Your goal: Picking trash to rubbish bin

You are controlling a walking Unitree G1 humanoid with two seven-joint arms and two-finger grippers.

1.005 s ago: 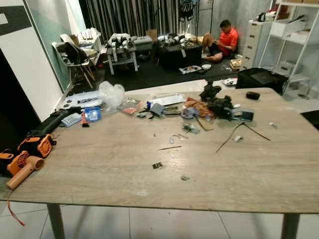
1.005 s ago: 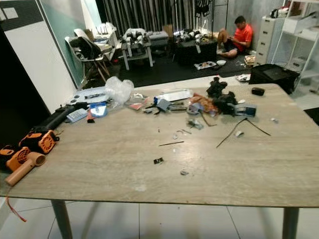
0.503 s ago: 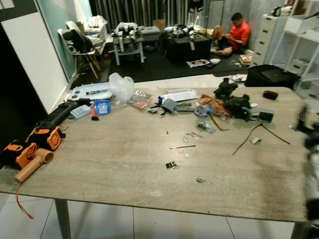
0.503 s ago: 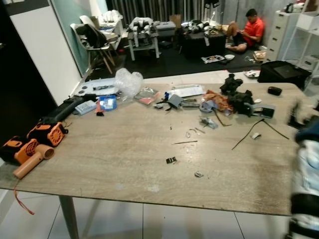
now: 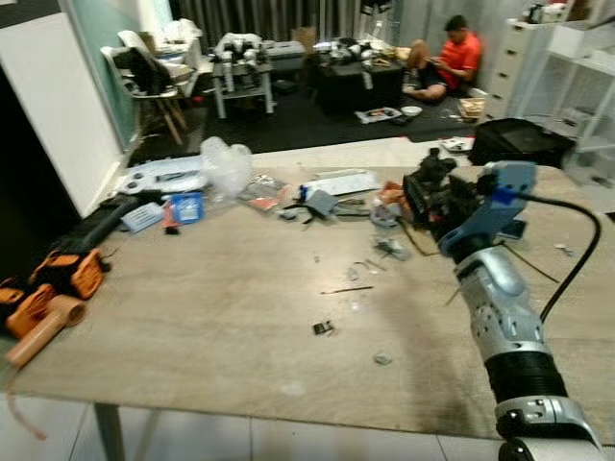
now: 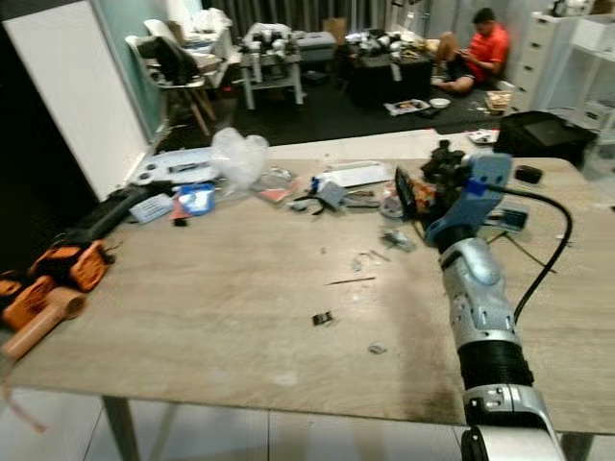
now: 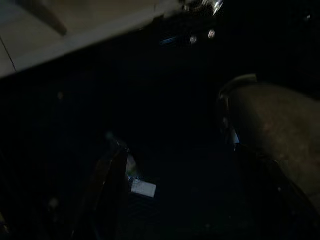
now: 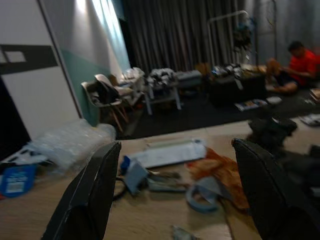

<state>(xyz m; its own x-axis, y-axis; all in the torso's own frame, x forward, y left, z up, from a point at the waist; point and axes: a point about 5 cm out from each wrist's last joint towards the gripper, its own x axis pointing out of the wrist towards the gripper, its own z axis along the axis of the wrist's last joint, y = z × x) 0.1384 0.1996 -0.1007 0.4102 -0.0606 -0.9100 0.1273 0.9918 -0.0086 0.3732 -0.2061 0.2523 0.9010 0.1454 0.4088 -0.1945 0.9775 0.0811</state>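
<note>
Trash lies along the far half of the wooden table (image 5: 192,317): a clear plastic bag (image 5: 226,165), a blue packet (image 5: 183,206), a white flat packet (image 8: 167,152), an orange wrapper (image 8: 222,172), a grey tape roll (image 8: 202,192), a thin stick (image 5: 346,289) and small scraps (image 5: 324,327). My right gripper (image 5: 432,197) is raised over the table's right part, just short of the orange wrapper, open with nothing between its fingers (image 8: 97,192). In the dark left wrist view my left gripper (image 7: 175,130) hangs low, fingers apart and holding nothing.
Orange and black power tools (image 5: 58,279) sit at the table's left edge. Black gear (image 5: 437,173) lies just beyond my right gripper. A person in a red shirt (image 5: 447,62) sits on the floor far back. White shelves (image 5: 577,67) and a black bag (image 5: 519,144) stand at the right.
My right arm has risen into view from the right and reached forward over the table toward the orange wrapper. The camera has shifted a little; the things on the table have not moved.
</note>
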